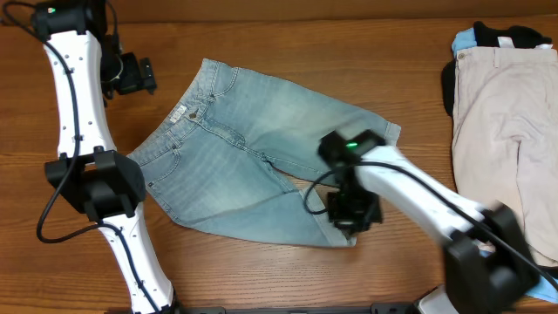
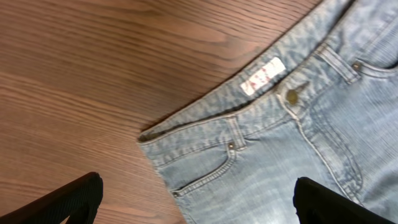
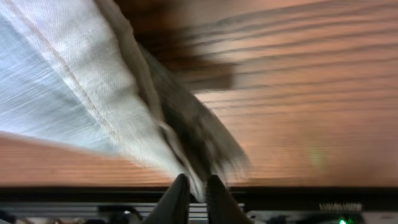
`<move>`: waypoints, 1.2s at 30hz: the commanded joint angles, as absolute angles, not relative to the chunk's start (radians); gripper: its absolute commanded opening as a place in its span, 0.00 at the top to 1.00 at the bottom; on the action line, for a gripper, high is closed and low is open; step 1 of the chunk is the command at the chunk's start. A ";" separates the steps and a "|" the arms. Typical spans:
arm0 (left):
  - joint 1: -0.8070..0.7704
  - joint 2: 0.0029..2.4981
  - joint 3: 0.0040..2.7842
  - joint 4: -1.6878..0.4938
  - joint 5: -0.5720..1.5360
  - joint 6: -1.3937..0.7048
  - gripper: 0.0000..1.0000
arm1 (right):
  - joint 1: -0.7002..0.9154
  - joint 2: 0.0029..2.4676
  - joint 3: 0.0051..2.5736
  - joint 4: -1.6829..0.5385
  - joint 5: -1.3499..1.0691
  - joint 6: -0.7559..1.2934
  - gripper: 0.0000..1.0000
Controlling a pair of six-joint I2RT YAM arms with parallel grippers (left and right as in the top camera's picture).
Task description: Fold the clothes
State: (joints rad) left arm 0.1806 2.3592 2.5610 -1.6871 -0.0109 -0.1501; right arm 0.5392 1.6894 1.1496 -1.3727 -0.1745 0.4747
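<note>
Overhead, the denim shorts (image 1: 253,157) lie flat a little left of the bench's (image 1: 349,52) middle. Their waistband points toward the far-left corner and both legs run toward the near-right. The left gripper (image 1: 139,74) hangs near the far-left corner, beside the waistband and apart from the cloth. The right gripper (image 1: 353,214) sits at the hem of the nearer leg, close to the near edge. Only this view takes in the right edge of the bench, where beige trousers (image 1: 506,122) lie spread. A blue garment (image 1: 466,39) and a black one (image 1: 514,35) are bunched at the far-right corner above them.

From the left wrist comes detail the overhead view loses. A white label (image 2: 262,76) is printed in red inside the waistband (image 2: 205,115), with a brass button (image 2: 291,96) beside it and a stitched front pocket (image 2: 205,174) with a rivet. The two black fingers (image 2: 68,202) stand wide apart at the bottom corners of that view, with nothing between them but the cloth and wood below.

At the right wrist the picture is blurred. Even so, the fingers (image 3: 179,199) stand narrowly together with a fold of pale denim running down into the slit between them. That hand is opening at the hem, and the bare wood lies beyond.
</note>
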 commanded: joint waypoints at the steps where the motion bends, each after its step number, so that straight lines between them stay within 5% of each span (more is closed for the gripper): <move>1: 0.157 2.354 2.582 -1.690 -0.003 -0.126 0.00 | 0.465 1.571 1.136 -1.394 -0.151 0.464 0.72; 8: 0.150 2.354 2.582 -1.690 0.009 -0.127 0.02 | 0.419 1.489 1.059 -1.379 -0.271 0.369 0.44; 15: 0.150 2.354 2.582 -1.686 0.041 -0.126 0.01 | 0.471 1.499 1.060 -0.921 -0.368 0.239 0.18; 28: 0.150 2.354 2.582 -1.670 0.045 -0.126 0.00 | 0.487 1.685 1.060 -0.673 -0.289 0.006 0.25; 36: 0.150 2.354 2.582 -1.667 0.053 -0.126 0.00 | 0.491 1.776 1.060 -0.666 -0.363 0.000 0.51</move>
State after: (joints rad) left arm 0.1501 2.3592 2.5614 -1.6711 0.0341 -0.1467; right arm 0.4850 1.7645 1.0538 -0.6735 -0.3172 0.0200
